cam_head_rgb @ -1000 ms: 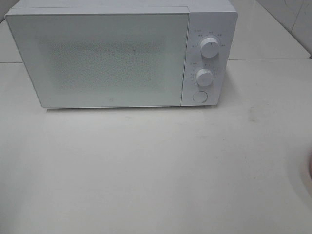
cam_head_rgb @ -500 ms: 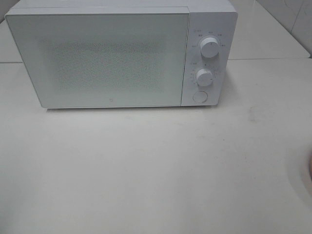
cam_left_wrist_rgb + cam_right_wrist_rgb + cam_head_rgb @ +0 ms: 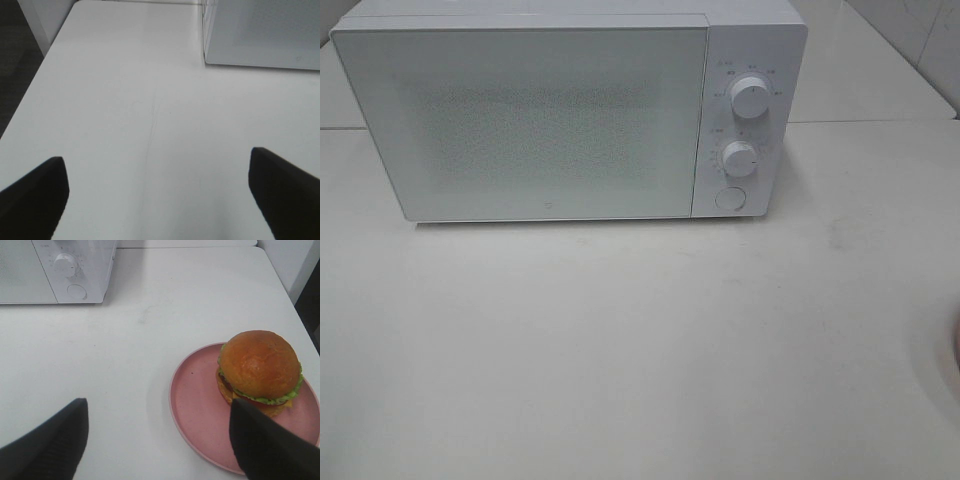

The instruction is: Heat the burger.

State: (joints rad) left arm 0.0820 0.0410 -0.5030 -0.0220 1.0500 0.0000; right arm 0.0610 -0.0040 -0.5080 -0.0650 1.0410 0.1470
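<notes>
The burger (image 3: 260, 365), with a glossy brown bun, green lettuce and a dark patty, sits on the right part of a pink round plate (image 3: 195, 400) in the right wrist view. My right gripper (image 3: 159, 405) is open and empty above the table, its dark fingers (image 3: 50, 445) apart, short of the plate's near-left rim. My left gripper (image 3: 156, 156) is open and empty over bare table. The white microwave (image 3: 540, 120) stands at the back with its door shut. The burger and both grippers are out of the exterior high view.
The microwave has two knobs, upper (image 3: 751, 97) and lower (image 3: 739, 158), and a round button (image 3: 729, 198) on its right panel. It also shows in the right wrist view (image 3: 55, 270) and the left wrist view (image 3: 260, 30). The white table (image 3: 620, 350) spreads in front.
</notes>
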